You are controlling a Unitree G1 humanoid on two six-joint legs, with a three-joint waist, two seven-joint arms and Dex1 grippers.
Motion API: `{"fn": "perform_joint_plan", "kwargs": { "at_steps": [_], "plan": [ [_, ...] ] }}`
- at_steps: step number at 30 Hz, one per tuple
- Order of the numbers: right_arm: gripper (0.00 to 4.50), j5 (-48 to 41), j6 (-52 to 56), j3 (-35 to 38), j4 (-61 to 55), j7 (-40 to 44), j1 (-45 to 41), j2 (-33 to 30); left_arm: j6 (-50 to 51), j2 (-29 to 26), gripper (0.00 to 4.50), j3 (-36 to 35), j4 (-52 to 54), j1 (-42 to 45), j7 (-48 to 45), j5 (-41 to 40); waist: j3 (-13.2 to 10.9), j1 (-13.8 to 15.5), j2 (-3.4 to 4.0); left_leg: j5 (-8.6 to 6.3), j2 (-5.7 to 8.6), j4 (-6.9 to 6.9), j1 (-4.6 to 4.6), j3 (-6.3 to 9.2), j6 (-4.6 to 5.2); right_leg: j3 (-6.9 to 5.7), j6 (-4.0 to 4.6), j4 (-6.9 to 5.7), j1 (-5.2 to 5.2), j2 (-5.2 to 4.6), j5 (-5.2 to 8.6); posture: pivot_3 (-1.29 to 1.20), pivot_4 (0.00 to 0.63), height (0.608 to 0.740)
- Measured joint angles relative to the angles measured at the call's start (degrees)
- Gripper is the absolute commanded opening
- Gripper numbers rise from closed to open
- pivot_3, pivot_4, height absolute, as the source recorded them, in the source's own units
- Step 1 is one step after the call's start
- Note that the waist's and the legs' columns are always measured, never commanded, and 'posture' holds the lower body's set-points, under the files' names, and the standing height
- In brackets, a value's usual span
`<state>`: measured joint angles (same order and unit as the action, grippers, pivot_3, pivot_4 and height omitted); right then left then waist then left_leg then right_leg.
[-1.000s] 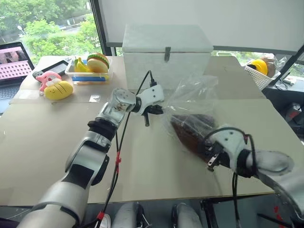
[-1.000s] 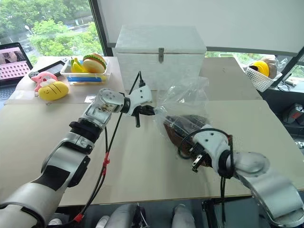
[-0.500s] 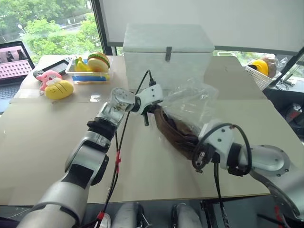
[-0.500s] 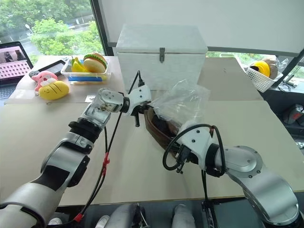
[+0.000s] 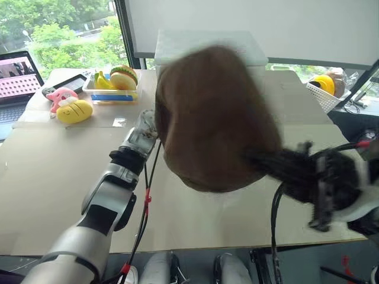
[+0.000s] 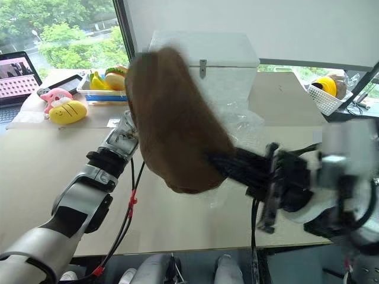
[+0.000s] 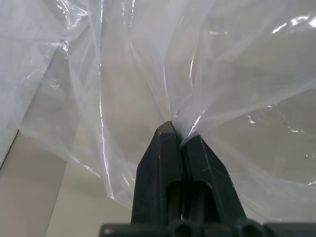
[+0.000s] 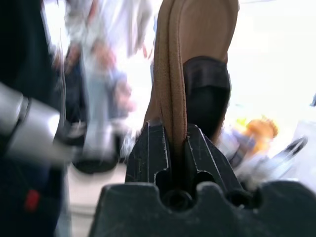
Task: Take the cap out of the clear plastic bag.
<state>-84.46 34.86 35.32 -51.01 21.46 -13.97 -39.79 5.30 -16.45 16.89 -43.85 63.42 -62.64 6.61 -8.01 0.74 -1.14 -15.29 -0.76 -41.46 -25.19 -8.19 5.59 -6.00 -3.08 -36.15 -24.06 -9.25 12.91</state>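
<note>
Overhead, right tool [image 8: 175, 136] clenched on brown cap [image 5: 213, 118], left tool [image 7: 178, 136] pinching clear plastic bag [image 7: 148, 64], no readable writing.

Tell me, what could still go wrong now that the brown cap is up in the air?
1. The right end effector pinches just the cap by its edge, so the soft fabric might slip out.
2. The raised cap hides much of the table from the head camera, including the white box, so the robot may judge its next move poorly.
3. The left end effector grips only a thin fold of the clear plastic bag, which could tear or slide free.
</note>
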Motion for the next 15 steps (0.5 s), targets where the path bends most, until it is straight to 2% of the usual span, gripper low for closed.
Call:
{"fn": "perform_joint_plan", "kwargs": {
  "at_steps": [4,8,11,12,14,15],
  "plan": [
    [0.02,-3.6,-6.4,5.9,7.0,-12.5,-3.5,-2.5,-0.4,-0.4,0.0,0.0,0.4,-0.6,-0.3,0.0,0.0,0.1,0.01,0.0,0.0,0.06,0.01,-0.02,0.0,0.0,0.0,-0.03,-0.03,-0.01,0.0,0.0,0.15,0.723],
    [0.02,0.5,-7.1,6.1,10.4,-20.5,-3.9,-6.1,-2.9,-0.8,0.0,-0.2,1.6,-3.0,-0.3,-0.2,0.0,0.0,0.01,0.01,0.0,0.13,0.0,-0.16,-0.01,0.07,0.0,-0.04,-0.12,0.0,0.0,0.0,0.15,0.723],
    [0.02,13.9,-5.0,2.6,11.0,-22.4,-2.3,-15.6,-8.9,-2.2,0.0,-1.0,3.2,-6.1,1.8,-0.2,0.0,-0.2,0.1,0.0,-0.01,0.19,0.09,-0.25,-0.01,0.19,0.0,-0.02,-0.13,-0.03,0.0,0.0,0.15,0.723],
    [0.02,24.0,-4.0,-2.3,9.3,-21.7,1.0,-22.0,-13.0,-2.9,0.0,-2.3,4.5,-8.5,3.3,-0.4,0.0,-0.4,0.12,0.0,-0.07,0.2,0.11,-0.27,-0.01,0.23,0.01,0.0,-0.14,-0.01,0.01,0.0,0.15,0.723],
    [0.02,31.8,-2.8,-7.8,7.8,-20.4,4.5,-27.0,-16.7,-3.7,0.0,-2.9,5.3,-10.4,4.7,-0.6,0.0,-0.6,0.1,0.01,-0.09,0.24,0.18,-0.26,-0.02,0.23,0.02,0.01,-0.09,-0.03,0.01,0.0,0.15,0.723],
    [0.02,40.0,-2.3,-13.5,6.5,-18.6,8.8,-30.0,-20.7,-4.1,0.0,-3.2,5.9,-11.7,6.4,-0.7,0.0,-0.6,0.06,0.01,-0.06,0.21,0.14,-0.28,-0.02,0.26,0.01,0.01,-0.12,-0.09,0.01,0.0,0.15,0.723]
  ]
}}
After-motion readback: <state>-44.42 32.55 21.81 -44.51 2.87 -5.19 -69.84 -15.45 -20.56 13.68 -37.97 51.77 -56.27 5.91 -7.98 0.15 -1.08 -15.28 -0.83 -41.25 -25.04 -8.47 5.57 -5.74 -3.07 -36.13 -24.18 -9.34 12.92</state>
